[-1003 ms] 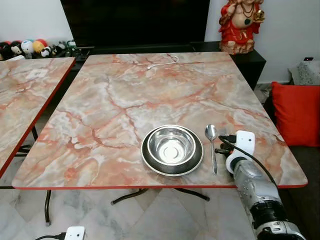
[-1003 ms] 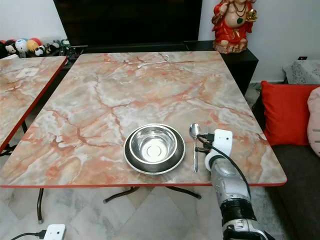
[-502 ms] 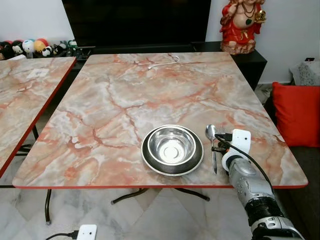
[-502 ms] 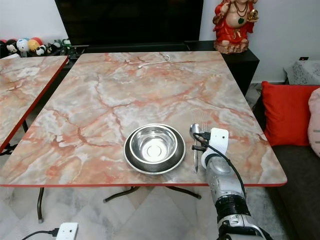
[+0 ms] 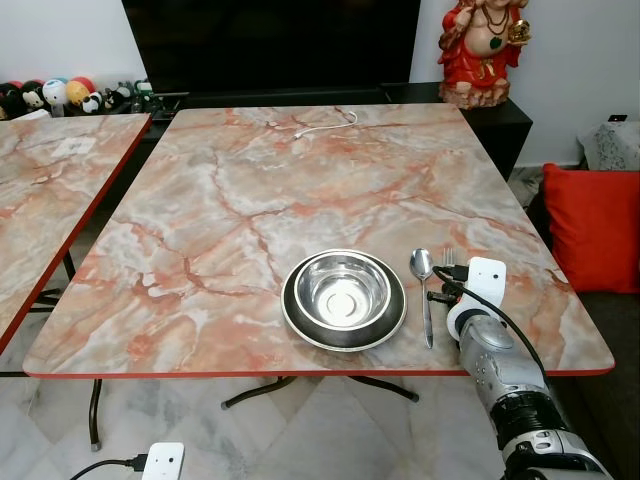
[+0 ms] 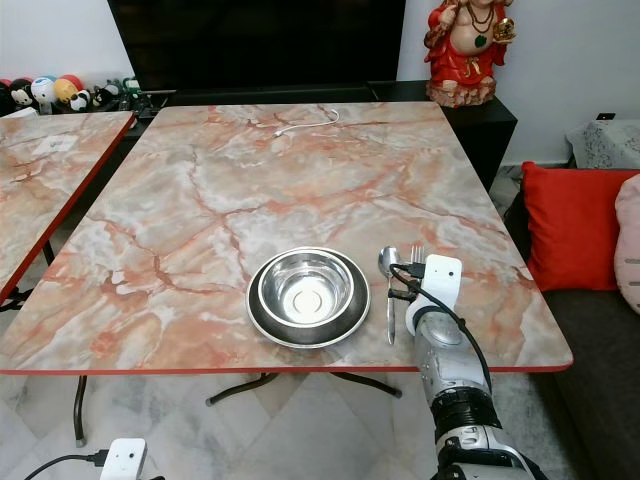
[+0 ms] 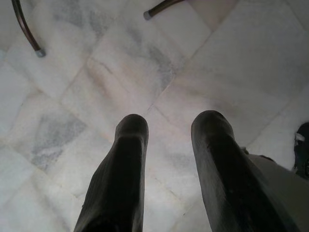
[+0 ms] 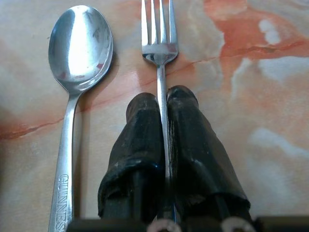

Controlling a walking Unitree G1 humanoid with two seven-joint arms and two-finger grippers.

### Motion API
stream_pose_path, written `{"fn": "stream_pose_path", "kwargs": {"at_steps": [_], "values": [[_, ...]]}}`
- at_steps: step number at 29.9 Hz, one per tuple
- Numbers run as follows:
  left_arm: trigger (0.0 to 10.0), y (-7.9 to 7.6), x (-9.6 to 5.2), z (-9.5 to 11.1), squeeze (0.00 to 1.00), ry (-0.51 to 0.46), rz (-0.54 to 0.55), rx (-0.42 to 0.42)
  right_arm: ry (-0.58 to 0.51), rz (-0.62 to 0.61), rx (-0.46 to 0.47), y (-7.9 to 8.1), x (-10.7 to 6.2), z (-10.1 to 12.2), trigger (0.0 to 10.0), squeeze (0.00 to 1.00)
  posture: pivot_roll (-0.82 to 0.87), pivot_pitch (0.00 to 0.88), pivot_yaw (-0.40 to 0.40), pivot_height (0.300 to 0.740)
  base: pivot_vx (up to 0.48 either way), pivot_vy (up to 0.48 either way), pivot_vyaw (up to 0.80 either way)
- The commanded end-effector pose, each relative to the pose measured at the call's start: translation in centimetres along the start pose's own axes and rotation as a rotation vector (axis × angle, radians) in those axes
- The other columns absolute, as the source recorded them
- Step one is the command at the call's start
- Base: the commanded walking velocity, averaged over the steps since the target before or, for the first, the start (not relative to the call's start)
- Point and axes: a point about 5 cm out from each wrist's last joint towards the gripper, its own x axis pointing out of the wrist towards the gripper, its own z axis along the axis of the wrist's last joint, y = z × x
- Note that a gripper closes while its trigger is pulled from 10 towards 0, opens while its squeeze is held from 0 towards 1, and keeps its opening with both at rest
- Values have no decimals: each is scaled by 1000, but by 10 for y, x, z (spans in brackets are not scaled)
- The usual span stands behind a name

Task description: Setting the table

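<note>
The right gripper (image 8: 162, 99) is clamped on the handle of a fork (image 8: 158, 34), its two black fingers (image 8: 142, 140) pressed together with the thin metal handle between them. The fork lies low over the marble-pattern table (image 5: 300, 190), tines pointing toward the far side. It sits just right of a spoon (image 5: 424, 290) and parallel to it, with a narrow gap between the two. The spoon rests flat on the table, bowl at the far end, handle toward the near edge. Lettering is stamped on the spoon handle.

Left of the spoon, a steel bowl (image 5: 344, 288) stands inside a dark round plate (image 5: 297, 320). The set is at the near right part of the table, close to the near edge. The silver right arm (image 6: 445, 360) reaches in from the near right, a white camera module (image 5: 488, 281) mounted above the wrist.

The left gripper (image 7: 166, 145) hangs over a pale tiled floor (image 7: 120, 72), its fingers parted with nothing between them.

A white cable (image 5: 325, 126) lies at the far edge of the table. A red figurine (image 5: 480, 50) stands on a dark cabinet beyond the far right corner. A red cushion (image 5: 590, 225) is to the right. A second table (image 5: 50, 180) of the same pattern stands to the left.
</note>
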Motion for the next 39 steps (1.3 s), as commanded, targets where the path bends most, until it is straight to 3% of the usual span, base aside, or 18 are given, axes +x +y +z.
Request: {"fn": "stream_pose_path", "kwargs": {"at_steps": [1,4,5,7,14,15,25,34,35,37,38,39], "values": [[10000,-7,1,0,0,17,-7,-7,14,21,-13,8,1,-2,10000,0,-76,14,48,740,0,0,0],[10000,-11,2,0,0,16,-12,-7,17,21,-15,9,1,-3,10000,0,-75,14,47,740,0,0,0],[10000,-12,2,0,0,16,-12,-6,18,23,-17,9,1,-3,10000,82,-76,14,47,740,0,0,0],[10000,-13,1,-1,0,17,-13,-5,22,25,-19,10,2,-4,10000,510,-75,15,47,740,0,0,0],[10000,-11,1,-3,0,20,-11,-6,26,29,-23,11,2,-4,10000,396,-73,15,47,740,0,0,0],[10000,-9,0,-4,0,21,-8,-6,26,27,-22,11,2,-4,10000,0,-75,15,47,740,0,0,0],[10000,8,-4,-13,0,30,9,-7,31,28,-22,12,2,-5,10000,0,-75,13,46,740,0,0,0],[10000,-3,-3,-14,0,33,-4,-5,29,31,-17,12,2,-5,10000,0,-75,11,45,740,0,0,0],[10000,-8,-2,-13,0,34,-8,-5,29,31,-18,12,2,-5,10000,859,-76,10,45,740,0,0,0],[10000,-16,-1,-13,0,36,-17,-3,30,26,-23,12,2,-5,10000,855,-75,9,46,740,0,0,0],[10000,-22,-1,-14,0,38,-22,-2,31,22,-25,11,2,-5,10000,169,-76,9,46,740,0,0,0],[10000,-22,-1,-14,0,38,-22,-2,31,22,-25,11,2,-5,10000,169,-76,9,46,740,0,0,0]]}}
